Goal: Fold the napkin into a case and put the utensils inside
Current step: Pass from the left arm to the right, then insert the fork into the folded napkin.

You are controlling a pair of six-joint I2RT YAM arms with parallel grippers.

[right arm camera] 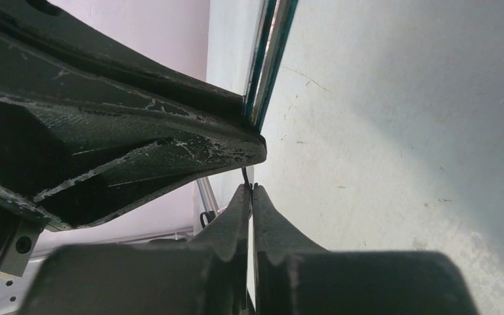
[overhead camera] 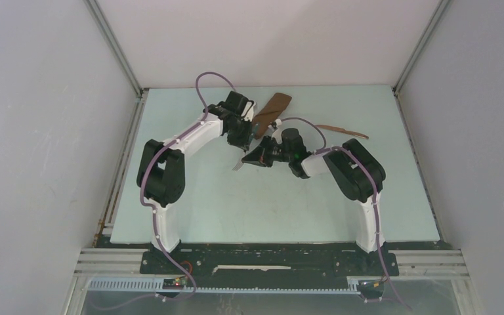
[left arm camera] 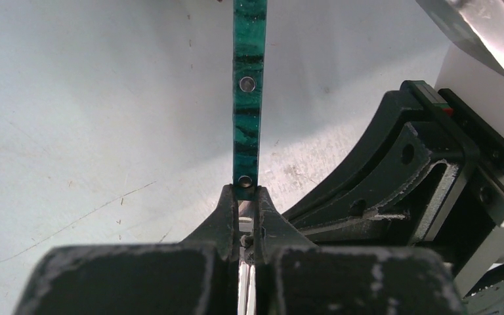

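Some white lettering on the right arm's housing is cut off at the edge of my left wrist view, so I can't read it.

That same view gives me the utensil [left arm camera: 247, 98] best. I see the broad face of its teal handle with two rivets. Its long axis runs straight away from the left fingers [left arm camera: 233, 207], which are clamped on its near end with a sliver of silver metal between them.

From the right wrist I see the same handle edge-on as a thin teal line. It leads down toward the right fingers [right arm camera: 243, 203], which are drawn together to a hairline slit. A left finger hides the meeting point, so I cannot tell whether they pinch it.

Only the top view shows me the rest. The arms meet over the middle of the table [overhead camera: 190, 210], with a pale tip sticking out near-left of them. The napkin [overhead camera: 272, 110], folded to a narrow oblong, lies just beyond them, angled far-right to near-left. A thin brown strip lies to its right, running left-right, apart from both.
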